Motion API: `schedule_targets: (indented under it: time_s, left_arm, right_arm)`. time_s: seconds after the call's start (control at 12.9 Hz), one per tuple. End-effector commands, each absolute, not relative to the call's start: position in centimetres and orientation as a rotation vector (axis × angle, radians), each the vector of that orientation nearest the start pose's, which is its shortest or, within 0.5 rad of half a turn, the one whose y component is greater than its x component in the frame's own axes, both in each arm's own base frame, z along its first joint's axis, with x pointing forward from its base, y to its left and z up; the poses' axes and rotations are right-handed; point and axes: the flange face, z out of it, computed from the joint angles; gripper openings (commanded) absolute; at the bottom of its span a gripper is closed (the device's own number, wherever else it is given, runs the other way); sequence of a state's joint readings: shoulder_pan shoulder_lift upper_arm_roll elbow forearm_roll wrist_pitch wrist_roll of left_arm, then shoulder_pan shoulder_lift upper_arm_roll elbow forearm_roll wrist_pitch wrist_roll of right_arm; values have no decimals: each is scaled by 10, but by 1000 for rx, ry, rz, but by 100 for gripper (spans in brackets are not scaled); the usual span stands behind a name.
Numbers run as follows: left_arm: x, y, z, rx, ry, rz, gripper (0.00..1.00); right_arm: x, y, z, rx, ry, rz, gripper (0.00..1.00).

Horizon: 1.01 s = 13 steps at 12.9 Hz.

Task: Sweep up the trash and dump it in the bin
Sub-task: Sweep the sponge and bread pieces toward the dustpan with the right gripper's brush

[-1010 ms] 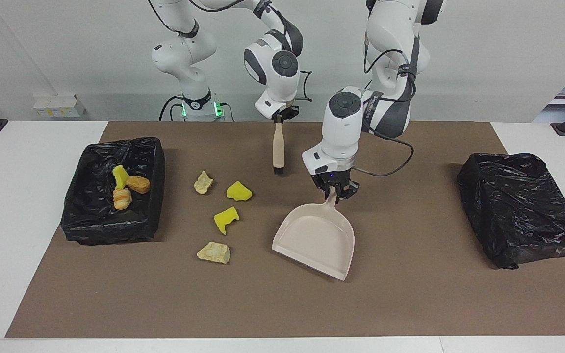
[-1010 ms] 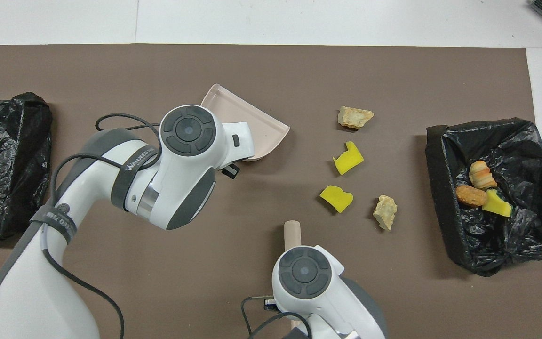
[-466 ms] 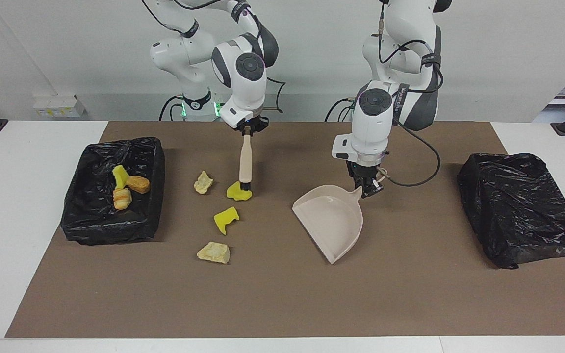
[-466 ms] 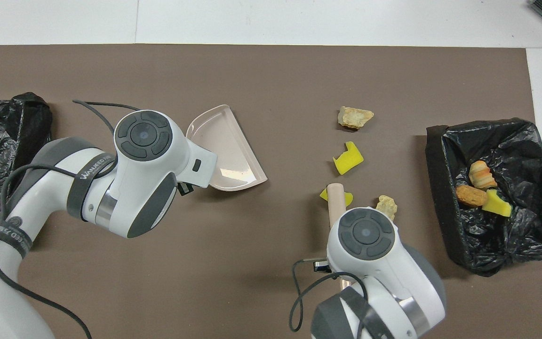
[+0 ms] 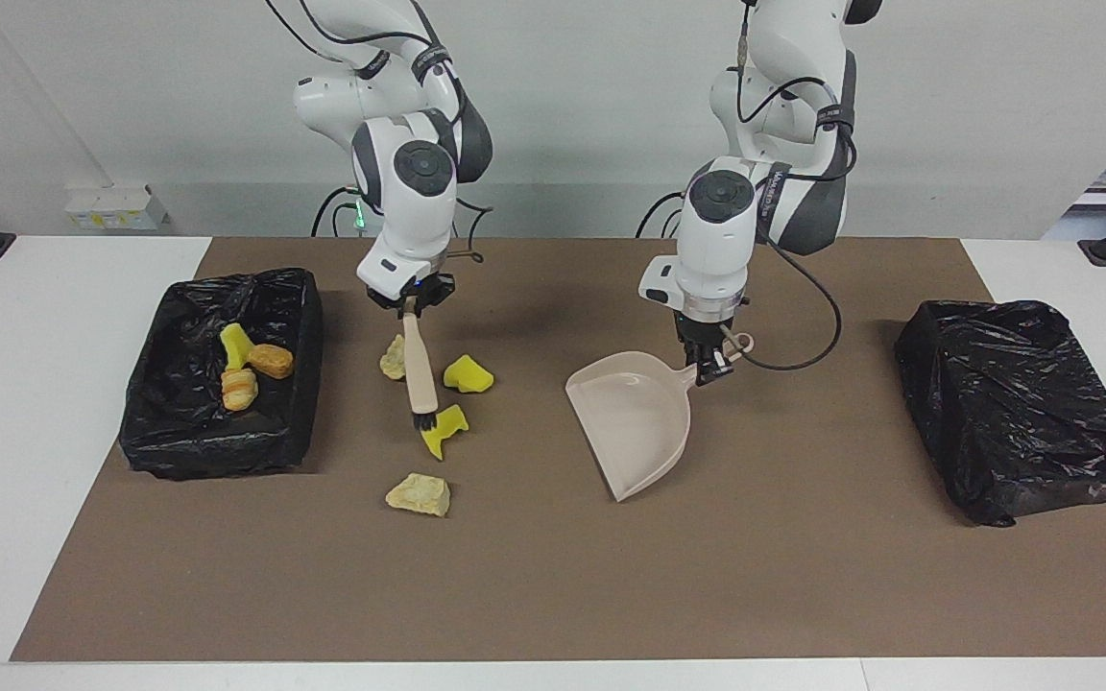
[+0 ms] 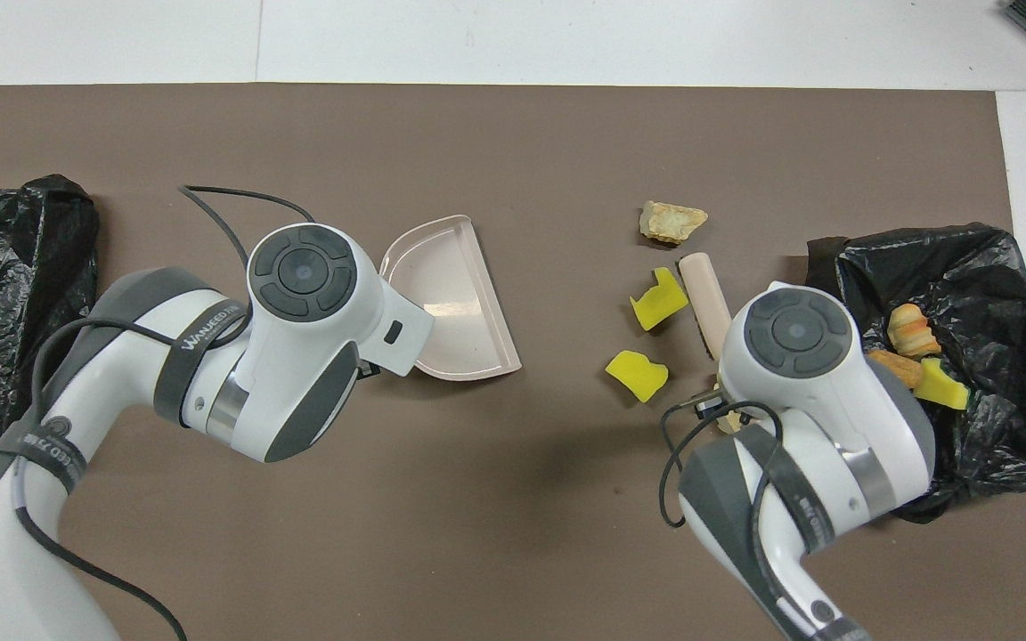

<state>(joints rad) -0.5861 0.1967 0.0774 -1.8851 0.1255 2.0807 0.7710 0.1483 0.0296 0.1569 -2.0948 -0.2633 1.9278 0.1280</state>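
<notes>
My right gripper (image 5: 409,301) is shut on the top of the beige brush (image 5: 418,369). The brush hangs slanted, with its black bristles right at a yellow wedge (image 5: 445,429) of trash. Around it on the mat lie a tan chunk (image 5: 393,359), another yellow wedge (image 5: 468,374) and a second tan chunk (image 5: 419,493). My left gripper (image 5: 709,363) is shut on the handle of the beige dustpan (image 5: 635,422). The dustpan is tilted, its mouth toward the lumps. In the overhead view the brush handle (image 6: 704,289) and dustpan (image 6: 446,298) show beside the wrists.
A black-lined bin (image 5: 217,451) at the right arm's end of the table holds a yellow wedge (image 5: 234,344) and two brown lumps (image 5: 271,360). A second black-bagged bin (image 5: 1023,403) sits at the left arm's end. Everything rests on a brown mat (image 5: 803,576).
The right arm swung the brush toward the right arm's end, from near the robots down among the lumps. The left arm drew the dustpan back and turned its mouth toward the lumps.
</notes>
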Motion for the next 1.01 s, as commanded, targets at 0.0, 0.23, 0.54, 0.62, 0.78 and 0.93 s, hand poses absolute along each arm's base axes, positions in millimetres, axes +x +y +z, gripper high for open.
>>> schedule_targets:
  time_s: [0.0,0.23,0.54,0.62,0.78,0.93]
  left_arm:
    - [522,-295,407,-2320,1904,3,0]
    - [500,-313,405,-2283,1956,16,0]
    - [475,-311,395,-2268,1986,59,0]
    - [473,-312,397,-2265,1990,54,0]
    - [471,-311,395,-2265,1990,63,0]
    - [468,-308,394,-2266,1991,70,0]
  right_arm:
    - [571,134,402,-3377,-649,183,0]
    - [616,125,391,-3398,-849,166,0]
    - [639,130,343,-3392,-929,181,0]
    - [635,136,345,-3384,-915,207,0]
    - [617,170,341,-3329,-850,307,0]
    - [606,188,341,-3226,-648,350,0]
